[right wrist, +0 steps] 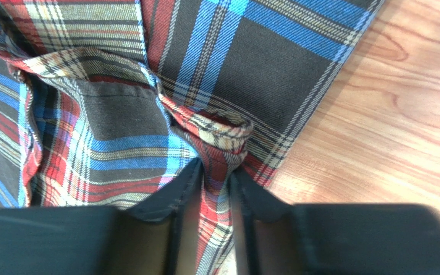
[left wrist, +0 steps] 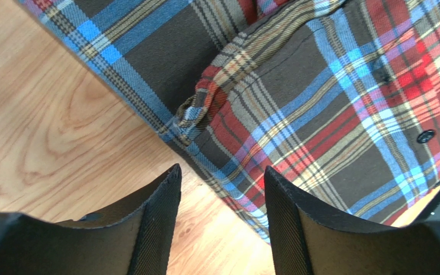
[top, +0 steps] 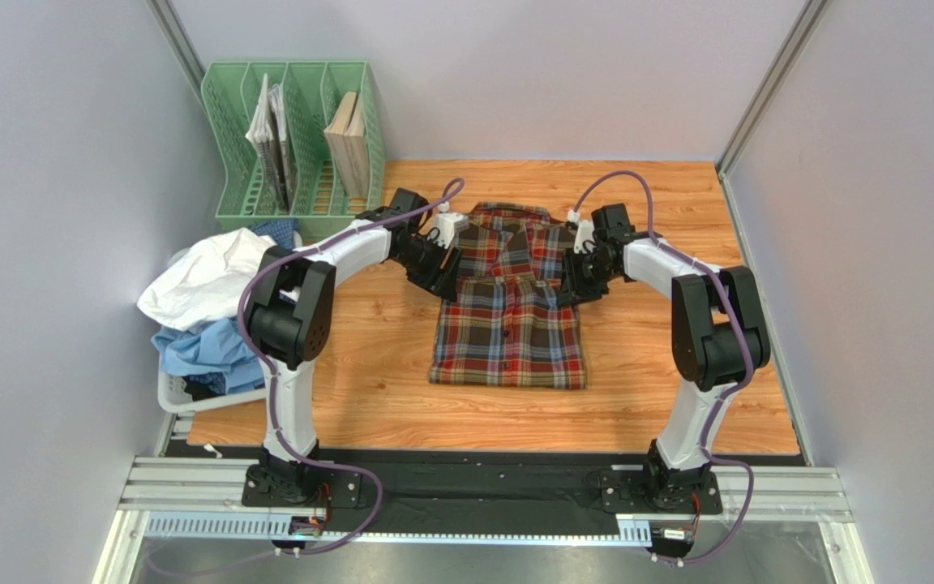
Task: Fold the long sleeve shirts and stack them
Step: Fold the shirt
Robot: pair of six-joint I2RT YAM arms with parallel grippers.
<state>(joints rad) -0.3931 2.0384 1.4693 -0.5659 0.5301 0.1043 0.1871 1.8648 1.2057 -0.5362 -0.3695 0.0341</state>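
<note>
Folded flat in the middle of the wooden table point(top: 362, 402), tartan shirt point(top: 509, 335), collar to the far side; white shirt point(top: 210, 278) and light blue shirt point(top: 202, 351) heaped at the left edge. Above its left border, left gripper point(left wrist: 222, 172), jaws apart, holding nothing. On a raised fold at its right border, right gripper point(right wrist: 215, 172) clamped narrow.

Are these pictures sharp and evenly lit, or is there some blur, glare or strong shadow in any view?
Top external: even, soft light, sharp, no hard shadows around the tartan shirt. Left wrist: cloth sharp, colours paler at the right; the left end effector looks crisp. Right wrist: weave sharp, but the right end effector is blurred along the bottom edge.
</note>
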